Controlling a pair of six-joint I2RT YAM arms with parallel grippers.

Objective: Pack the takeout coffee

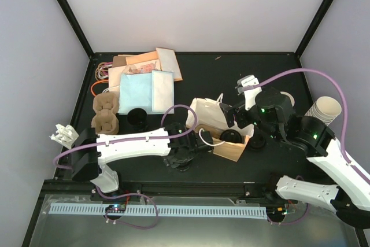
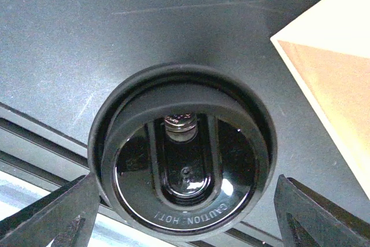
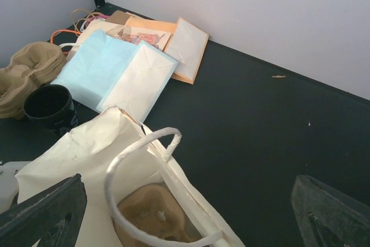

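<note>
well, left gripper [image 2: 186, 176]: jaws wide either side of the takeout coffee [image 2: 185, 143], cannot tell if pressing
takeout coffee: near centre; light, thin walls crush (lid [image 2: 133, 143] slick), so hold the sides below the lid
right gripper [image 3: 188, 212]: released, over the paper bag [image 3: 63, 160], farther right

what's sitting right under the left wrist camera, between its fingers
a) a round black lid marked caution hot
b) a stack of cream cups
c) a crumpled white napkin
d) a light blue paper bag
a: a round black lid with "caution hot" moulded on it fills the left wrist view, lying between the two spread fingers, which do not touch it.
</note>
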